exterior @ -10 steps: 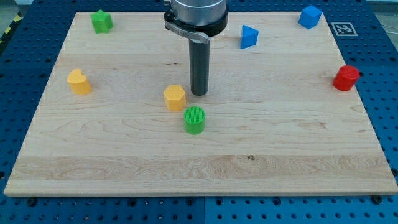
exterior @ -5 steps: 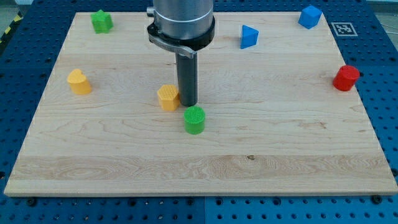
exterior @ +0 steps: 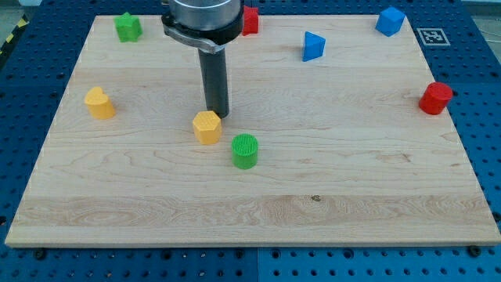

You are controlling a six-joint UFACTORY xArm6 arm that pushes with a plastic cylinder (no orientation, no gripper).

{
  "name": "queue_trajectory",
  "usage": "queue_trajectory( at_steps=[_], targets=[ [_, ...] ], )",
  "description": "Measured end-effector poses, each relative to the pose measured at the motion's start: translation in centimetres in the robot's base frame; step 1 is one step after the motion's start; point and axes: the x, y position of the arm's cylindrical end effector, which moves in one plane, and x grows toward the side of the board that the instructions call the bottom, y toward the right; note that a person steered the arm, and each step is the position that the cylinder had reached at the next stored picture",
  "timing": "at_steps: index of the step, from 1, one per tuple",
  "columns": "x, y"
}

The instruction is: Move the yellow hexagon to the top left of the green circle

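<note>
Yellow hexagon (exterior: 207, 126) sits just upper left of green circle (exterior: 244, 150), near placement, maybe needs a small nudge up-left. Rod only, no jaws; my tip (exterior: 217, 116) just beside hexagon's upper right. Nothing blocking. Around: yellow heart (exterior: 99, 103), green star (exterior: 127, 27), 2 reds, 2 blues.

Pale wooden board (exterior: 352, 180) with fine grain lines, smooth and matt. Ribbed top on the green circle (exterior: 245, 150). Smooth, plastic-looking yellow hexagon (exterior: 207, 127) on its left. Dark rod, a little shiny, down to my tip (exterior: 217, 116). Blue pegboard table (exterior: 485, 117), full of holes.
</note>
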Motion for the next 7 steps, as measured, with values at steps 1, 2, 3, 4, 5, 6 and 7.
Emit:
queue_trajectory(
  at_steps=[1,2,3,4,5,6,7],
  targets=[
    [-0.1,-0.2],
    [-1.9,-0.5],
    [-1.7,-1.5],
    [0.0,-1.4],
    [1.1,-0.1],
    [2.1,-0.3],
    [2.7,2.3]
  ],
)
